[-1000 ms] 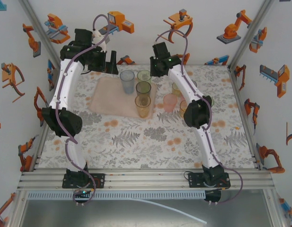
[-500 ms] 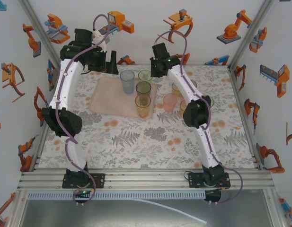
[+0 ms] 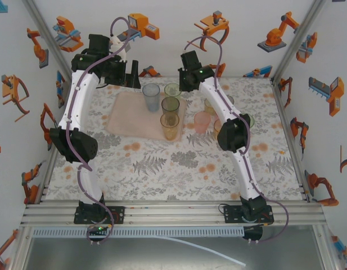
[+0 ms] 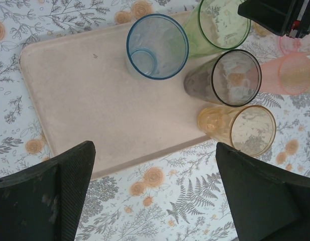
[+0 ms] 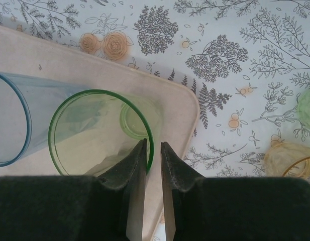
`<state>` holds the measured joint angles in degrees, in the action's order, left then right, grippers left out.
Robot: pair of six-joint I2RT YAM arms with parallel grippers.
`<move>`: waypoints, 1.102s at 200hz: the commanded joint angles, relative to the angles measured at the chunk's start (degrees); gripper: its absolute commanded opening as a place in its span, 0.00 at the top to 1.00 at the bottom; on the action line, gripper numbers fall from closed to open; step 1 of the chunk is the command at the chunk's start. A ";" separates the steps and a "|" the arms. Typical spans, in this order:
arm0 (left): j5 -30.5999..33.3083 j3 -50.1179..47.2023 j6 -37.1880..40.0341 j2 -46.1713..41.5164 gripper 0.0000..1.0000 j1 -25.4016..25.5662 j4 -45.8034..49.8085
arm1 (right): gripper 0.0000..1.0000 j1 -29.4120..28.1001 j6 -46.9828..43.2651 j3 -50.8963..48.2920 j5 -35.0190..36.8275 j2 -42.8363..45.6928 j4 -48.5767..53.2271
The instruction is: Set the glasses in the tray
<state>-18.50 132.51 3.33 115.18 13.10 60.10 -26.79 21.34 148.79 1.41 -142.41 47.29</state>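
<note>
- The pale pink rectangular tray with rounded corners (image 3: 128, 119) lies flat on the far left part of the table, with four translucent plastic tumblers standing upright along its right end.
- A green tapered tumbler (image 5: 102, 133) stands at the tray's far right corner, and a blue tumbler (image 4: 157, 46) is just to its left.
- A smoky grey tumbler (image 4: 230, 78) stands next along the tray's right edge, and an orange tumbler (image 4: 245, 128) sits at the near right corner.
- A pink tumbler (image 3: 202, 121) stands off the tray, just beside its right edge. A yellowish tumbler (image 5: 290, 159) stands farther right.
- The right gripper (image 5: 153, 150) hangs over the tray's far right corner. Its fingers are drawn almost together astride the green tumbler's rim, one inside and one outside; whether they press the wall cannot be told.
- The left gripper (image 4: 153, 148) hovers above the tray's far left side, jaws spread wide and empty.
- Under the tray lies a white tablecloth printed with grey ferns and orange flowers (image 3: 179, 169).
- White wall panels with orange robot-arm stickers (image 3: 274, 36) enclose the table, and an aluminium frame rail (image 3: 173, 215) runs along its near edge.
</note>
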 commanded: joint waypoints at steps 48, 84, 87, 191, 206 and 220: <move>-0.92 -0.54 -0.85 -1.70 0.03 -0.01 0.77 | 0.82 0.33 -1.21 2.10 1.84 -0.39 1.43; -0.93 -0.57 -0.80 -1.62 0.03 -0.01 0.79 | 0.84 0.33 -1.30 2.16 2.02 -0.50 1.40; -0.92 -0.52 -0.83 -1.58 0.03 -0.01 0.75 | 0.84 0.33 -1.30 2.12 2.02 -0.50 1.47; -1.02 -0.41 -1.16 -1.54 0.03 -0.01 0.77 | 0.94 0.33 -2.07 2.55 2.72 0.64 1.42; -1.03 -0.41 -1.16 -1.53 0.03 -0.01 0.73 | 0.94 0.33 -2.16 2.58 2.81 0.73 1.49; -1.02 -0.40 -1.14 -1.53 0.03 -0.02 0.69 | 0.94 0.31 -2.17 2.60 2.81 0.86 1.50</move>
<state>-18.52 132.51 3.14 115.18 13.08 60.10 -26.79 20.03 148.99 3.27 -142.41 47.75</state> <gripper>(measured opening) 0.973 0.069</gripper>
